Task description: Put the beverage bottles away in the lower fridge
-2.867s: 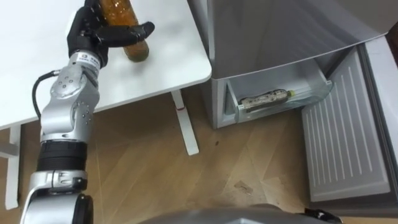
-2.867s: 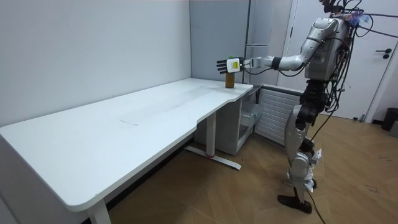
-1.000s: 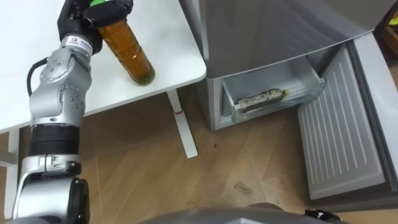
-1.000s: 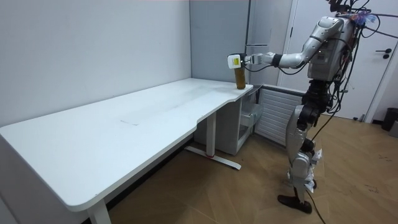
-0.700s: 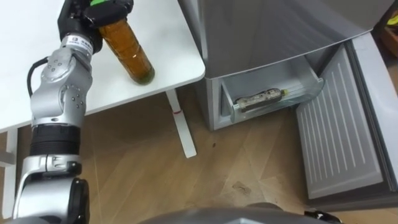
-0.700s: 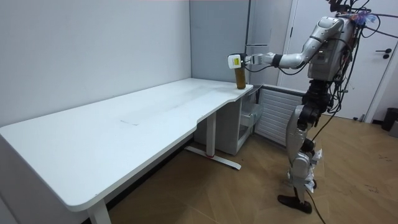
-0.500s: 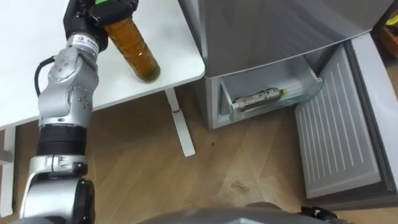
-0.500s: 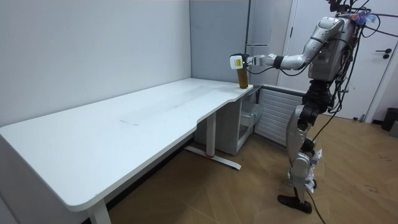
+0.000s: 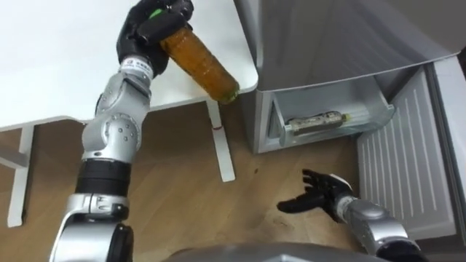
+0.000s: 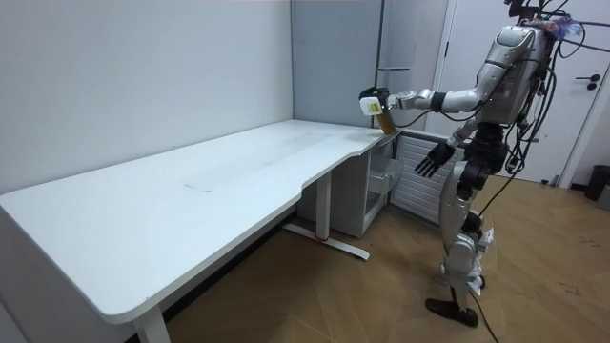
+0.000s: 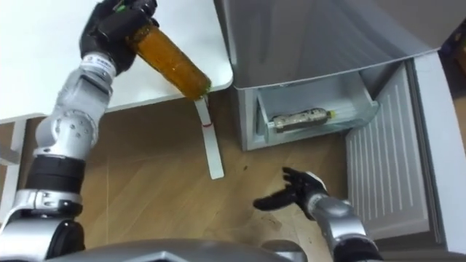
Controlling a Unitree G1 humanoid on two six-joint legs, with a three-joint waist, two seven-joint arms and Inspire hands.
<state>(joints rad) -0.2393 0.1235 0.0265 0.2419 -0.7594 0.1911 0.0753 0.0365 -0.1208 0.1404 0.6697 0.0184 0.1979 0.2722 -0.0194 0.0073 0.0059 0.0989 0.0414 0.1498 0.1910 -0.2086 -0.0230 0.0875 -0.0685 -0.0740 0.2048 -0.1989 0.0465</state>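
Note:
My left hand (image 9: pixel 155 25) is shut on the top of an amber drink bottle (image 9: pixel 199 63), which hangs tilted over the corner of the white table (image 9: pixel 65 80), its base pointing toward the fridge. In the room view the bottle (image 10: pixel 384 120) is lifted above the table's far corner. The lower fridge drawer (image 9: pixel 331 102) stands open, and another bottle (image 9: pixel 314 122) lies on its side in it. My right hand (image 9: pixel 319 195) is open, fingers spread, well above the floor in front of the drawer (image 11: pixel 314 94).
The grey fridge body (image 9: pixel 328 36) stands right of the table. Its lower door (image 9: pixel 404 171) is swung open at the right, upright, ribbed inner side showing. A white table leg (image 9: pixel 221 149) stands between table and fridge. I stand on the wooden floor (image 9: pixel 189 211) before the fridge.
My left hand has lifted the bottle off the table and carried it tilted toward the fridge. My right hand has come up into view, open.

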